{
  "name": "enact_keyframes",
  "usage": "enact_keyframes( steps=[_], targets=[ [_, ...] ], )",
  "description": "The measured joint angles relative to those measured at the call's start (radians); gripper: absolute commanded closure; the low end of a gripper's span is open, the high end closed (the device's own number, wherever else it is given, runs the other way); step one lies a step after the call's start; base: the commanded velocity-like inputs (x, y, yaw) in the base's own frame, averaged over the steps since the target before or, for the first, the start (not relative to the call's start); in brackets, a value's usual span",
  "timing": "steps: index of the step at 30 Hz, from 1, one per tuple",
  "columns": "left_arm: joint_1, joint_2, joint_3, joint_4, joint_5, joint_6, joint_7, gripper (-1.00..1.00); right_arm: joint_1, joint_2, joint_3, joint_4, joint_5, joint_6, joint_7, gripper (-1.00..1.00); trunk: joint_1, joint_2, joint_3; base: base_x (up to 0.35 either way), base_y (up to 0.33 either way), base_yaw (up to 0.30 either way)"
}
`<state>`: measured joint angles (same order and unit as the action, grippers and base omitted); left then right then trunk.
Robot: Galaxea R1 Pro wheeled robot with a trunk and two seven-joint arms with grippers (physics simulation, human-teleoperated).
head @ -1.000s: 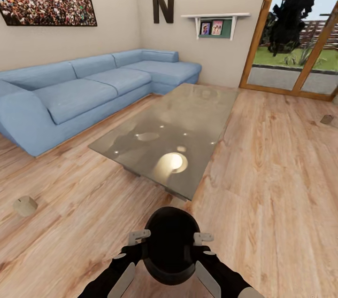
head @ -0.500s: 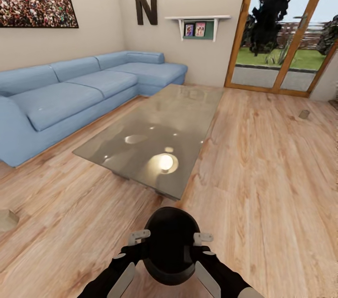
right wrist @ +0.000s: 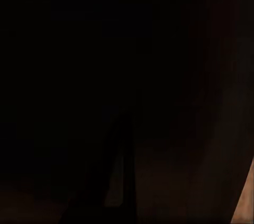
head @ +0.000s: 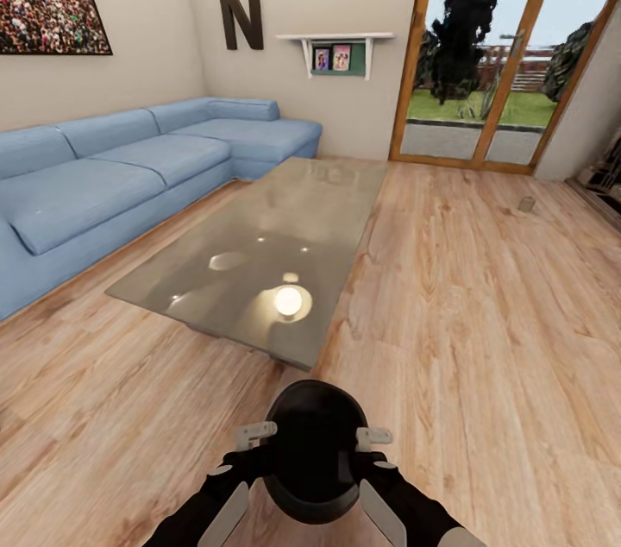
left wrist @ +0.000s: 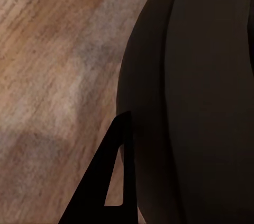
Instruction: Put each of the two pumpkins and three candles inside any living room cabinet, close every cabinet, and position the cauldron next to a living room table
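Nearest to me, the robot is carrying the cauldron point(head: 312, 448) low over the wooden floor point(head: 483, 340), squeezed between its two arms. The left tool point(head: 255, 433) is pressing against one side of the black pot and the right tool point(head: 373, 436) against the other; whether either tool's jaws are open or closed I cannot tell. In the left wrist view the pot's dark wall point(left wrist: 196, 97) is sitting right against the finger. Just beyond the pot, the glass-topped table point(head: 259, 262) is standing near, not touching it. Farther off, a small tan candle point(head: 526, 204) is lying on the floor towards the glass doors point(head: 483, 55). The cauldron step seems in hand; next it wants lowering beside the table and releasing gently.
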<state>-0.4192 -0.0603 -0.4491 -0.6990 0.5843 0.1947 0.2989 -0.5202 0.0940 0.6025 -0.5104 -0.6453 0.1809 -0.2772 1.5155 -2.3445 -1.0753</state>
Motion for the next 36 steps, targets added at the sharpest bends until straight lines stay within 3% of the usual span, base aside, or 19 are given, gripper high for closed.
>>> enact_keyframes(
  steps=[12, 16, 20, 36],
  targets=[
    [0.000, -0.001, -0.001, 0.000, 0.000, -0.001, 0.002, 1.00, 0.000, -0.002, 0.003, 0.000, -0.003, 0.000, 0.001, 1.00, 0.000, 0.000, 0.000, 0.000, 0.026, -0.001],
    [0.000, 0.006, 0.008, 0.000, -0.002, 0.001, -0.016, 1.00, 0.000, 0.009, -0.007, -0.001, 0.010, 0.001, -0.015, 1.00, 0.000, 0.000, 0.000, 0.000, 0.047, 0.000],
    [0.000, -0.001, -0.001, 0.000, 0.000, -0.003, 0.001, 1.00, 0.000, 0.000, -0.002, -0.001, 0.004, 0.000, 0.001, 1.00, 0.000, 0.000, 0.000, 0.000, 0.031, 0.000],
    [0.000, 0.001, 0.001, 0.000, 0.000, -0.002, -0.003, 1.00, 0.000, 0.003, -0.008, 0.000, 0.010, 0.000, 0.000, 1.00, 0.000, 0.000, 0.000, 0.015, 0.004, 0.000]
  ],
)
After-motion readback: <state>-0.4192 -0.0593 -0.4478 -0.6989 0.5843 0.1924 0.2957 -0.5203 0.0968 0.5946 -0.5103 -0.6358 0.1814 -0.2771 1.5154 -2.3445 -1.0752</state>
